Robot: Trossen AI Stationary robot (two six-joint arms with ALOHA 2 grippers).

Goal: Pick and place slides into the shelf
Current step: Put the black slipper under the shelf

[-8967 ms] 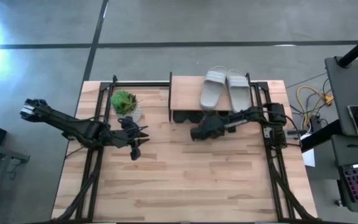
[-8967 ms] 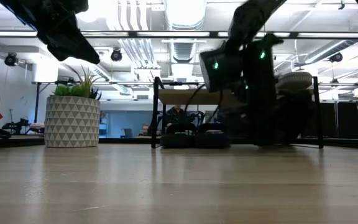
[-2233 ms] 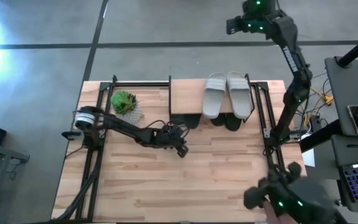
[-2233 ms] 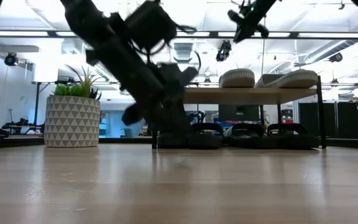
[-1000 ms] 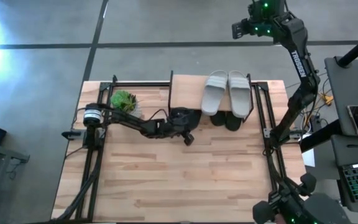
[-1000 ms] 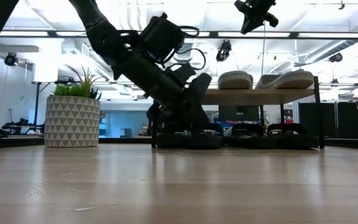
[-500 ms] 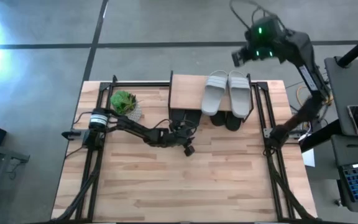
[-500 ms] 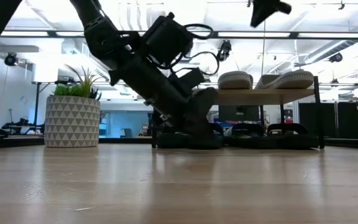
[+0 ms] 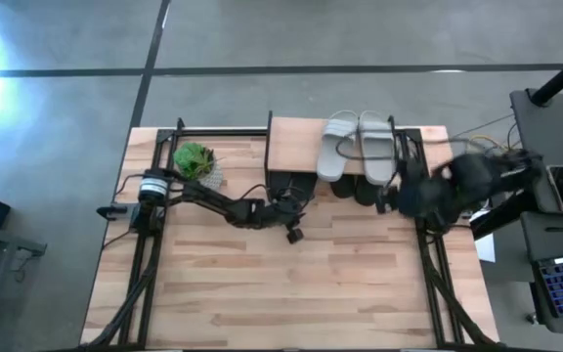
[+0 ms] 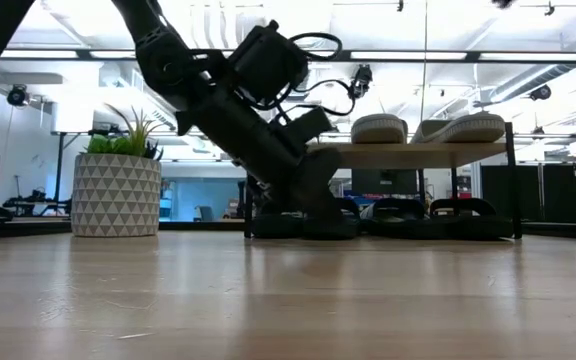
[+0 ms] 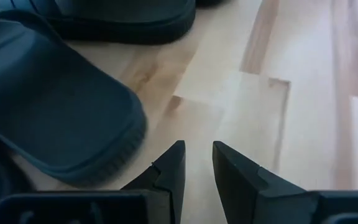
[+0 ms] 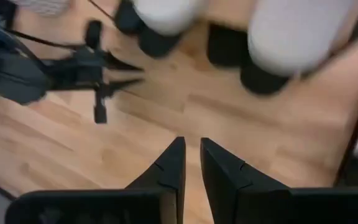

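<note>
Two light grey rubber slides (image 9: 358, 142) lie on the plank-topped black-framed shelf (image 9: 291, 147), black slides (image 10: 398, 215) beneath; both grippers, left (image 11: 196, 163) and right (image 12: 189, 158), empty, fingers nearly together.

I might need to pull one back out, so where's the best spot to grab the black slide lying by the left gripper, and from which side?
Probably the rounded end of the black slide, the nearest free edge to the left gripper. It lies flat on the table under the shelf, so come in low from the open table side, one finger over the rim and one under it; the shelf top would likely block a reach from above.
</note>
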